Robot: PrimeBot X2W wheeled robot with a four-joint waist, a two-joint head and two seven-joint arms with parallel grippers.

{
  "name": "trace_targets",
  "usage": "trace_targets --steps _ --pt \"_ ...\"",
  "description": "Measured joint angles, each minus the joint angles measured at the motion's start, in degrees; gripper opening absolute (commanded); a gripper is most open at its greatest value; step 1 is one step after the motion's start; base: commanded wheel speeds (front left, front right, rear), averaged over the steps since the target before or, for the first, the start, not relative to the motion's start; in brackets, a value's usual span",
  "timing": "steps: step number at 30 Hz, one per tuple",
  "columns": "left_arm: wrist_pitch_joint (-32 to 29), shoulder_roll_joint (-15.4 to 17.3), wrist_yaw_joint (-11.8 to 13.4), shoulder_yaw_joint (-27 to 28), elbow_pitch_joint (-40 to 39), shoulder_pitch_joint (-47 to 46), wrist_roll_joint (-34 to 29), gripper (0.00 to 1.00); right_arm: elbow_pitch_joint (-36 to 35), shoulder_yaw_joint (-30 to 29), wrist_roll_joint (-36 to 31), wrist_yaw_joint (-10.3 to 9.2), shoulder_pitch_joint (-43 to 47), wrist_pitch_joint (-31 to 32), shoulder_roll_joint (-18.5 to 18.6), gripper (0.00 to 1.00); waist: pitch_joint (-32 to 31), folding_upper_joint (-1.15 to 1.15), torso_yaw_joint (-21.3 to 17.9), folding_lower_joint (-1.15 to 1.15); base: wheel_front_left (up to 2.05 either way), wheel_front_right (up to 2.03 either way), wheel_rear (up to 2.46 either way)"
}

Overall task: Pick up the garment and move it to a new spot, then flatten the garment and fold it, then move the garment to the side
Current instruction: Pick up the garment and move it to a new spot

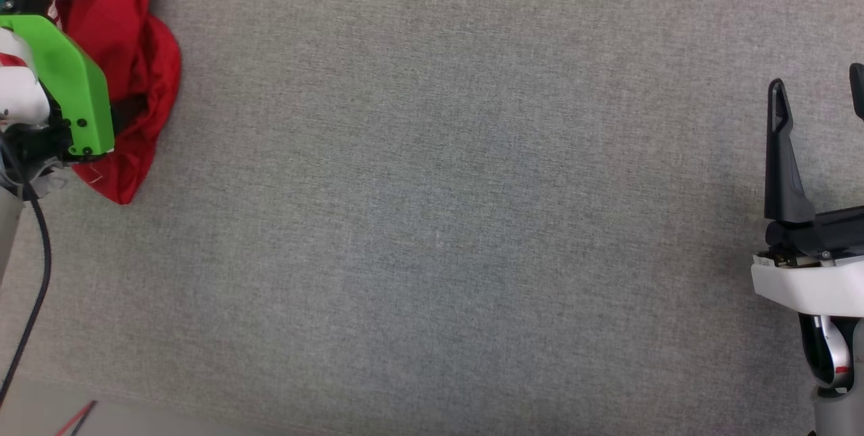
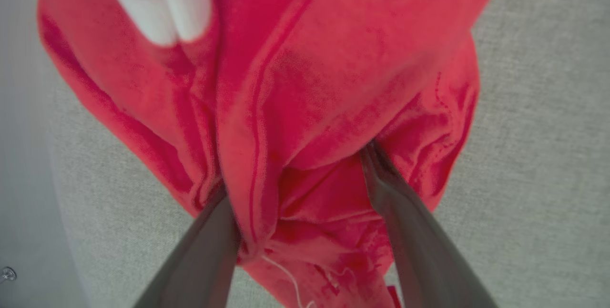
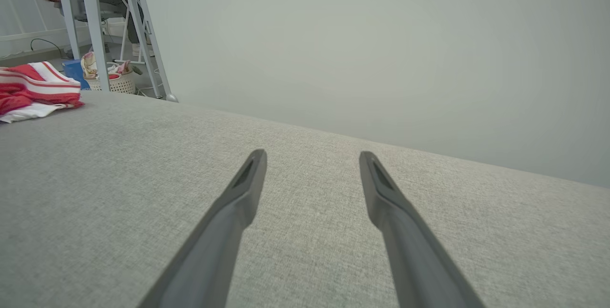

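- Left end effector (image 2: pixel 295 169): fingers spread wide, tips sunk into the crumpled garment (image 2: pixel 333 60), with red folds bunched between them, seemingly unclamped.
- Right end effector (image 3: pixel 312 155): released, above the grey counter (image 3: pixel 95 179), with the garment far to its left.

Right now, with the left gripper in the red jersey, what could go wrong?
The left gripper stands open, fingers pushed into bunched folds of the red jersey: closing may pinch several layers. A loose white thread by the fingers might snag. The jersey lies near the edge of the grey table and could slip off.
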State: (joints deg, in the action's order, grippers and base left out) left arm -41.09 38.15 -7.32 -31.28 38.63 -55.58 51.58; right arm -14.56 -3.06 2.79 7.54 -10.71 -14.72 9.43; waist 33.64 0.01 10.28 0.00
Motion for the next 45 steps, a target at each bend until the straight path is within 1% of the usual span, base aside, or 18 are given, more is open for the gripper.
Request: trace_targets --steps 6,7,9,16,19,24,28,31,35,39,41,45 --pt "-1.49 1.52 0.0 -3.46 -0.04 -1.48 0.64 1.0 -0.08 -0.21 0.01 0.0 -0.02 0.0 0.12 1.0 1.18 0.0 -0.92 0.0 0.0 0.0 0.0" --pt "-1.42 1.56 0.0 -3.69 -0.02 -1.53 0.92 0.0 -0.08 -0.15 0.01 0.0 -0.02 0.0 0.13 1.0 1.13 0.0 -0.89 0.0 0.0 0.0 0.0" --pt "-0.42 1.6 0.0 -4.6 0.01 -1.66 0.91 0.0 0.01 -0.04 0.01 0.0 -0.02 0.0 0.1 1.0 0.8 0.0 -0.79 0.0 0.0 0.0 0.0" --pt "8.09 1.63 0.01 -8.11 -1.04 -1.32 0.75 0.0 0.8 -0.15 0.46 0.0 0.09 0.0 -0.53 1.0 -2.63 -0.01 -0.37 0.0 0.0 0.0 0.0" --pt "11.41 2.27 0.0 -9.69 -4.53 -1.38 0.58 0.0 1.16 -0.51 0.6 0.0 0.68 0.0 -1.29 1.0 -4.78 -0.01 -0.2 0.0 0.0 0.0 0.0" --pt "15.4 5.02 -0.01 -12.88 -11.83 -1.66 -0.11 0.0 1.74 -1.67 1.25 0.0 2.52 0.0 -2.58 1.0 -8.9 -0.01 0.04 0.0 0.0 0.0 0.0" --pt "17.05 5.14 -0.01 -15.32 -17.29 -3.03 -0.88 0.0 1.94 -2.4 1.56 0.0 3.43 0.0 -3.64 1.0 -11.89 -0.01 0.1 0.0 0.0 0.0 0.0" --pt "17.96 4.44 -0.01 -16.79 -20.87 -4.92 -2.82 0.0 1.96 -2.66 1.62 0.0 3.66 0.0 -4.25 1.0 -13.91 -0.01 -0.12 0.0 0.0 0.0 0.0" --pt "18.4 1.47 -0.01 -19.12 -25.04 -7.67 -4.35 0.0 1.81 -3.04 1.63 0.0 3.66 0.0 -5.06 1.0 -15.54 -0.01 -1.49 0.0 0.0 0.0 0.0" --pt "19.39 -3.5 -0.01 -22.04 -27.64 -10.56 -6.57 0.0 1.71 -3.79 1.9 0.0 3.66 -0.01 -5.47 1.0 -16.14 -0.01 -3.81 0.0 0.0 0.0 0.0" --pt "20.0 -6.55 -0.01 -23.8 -28.36 -12.0 -6.92 0.0 1.6 -4.22 1.97 0.0 3.66 0.0 -5.7 1.0 -16.24 -0.01 -5.19 0.0 0.0 0.0 0.0" --pt "21.95 -11.55 -0.01 -27.52 -28.67 -14.13 -7.32 0.0 1.44 -5.11 1.99 0.0 3.67 0.0 -6.03 1.0 -16.26 -0.01 -7.71 0.0 0.0 0.0 0.0"
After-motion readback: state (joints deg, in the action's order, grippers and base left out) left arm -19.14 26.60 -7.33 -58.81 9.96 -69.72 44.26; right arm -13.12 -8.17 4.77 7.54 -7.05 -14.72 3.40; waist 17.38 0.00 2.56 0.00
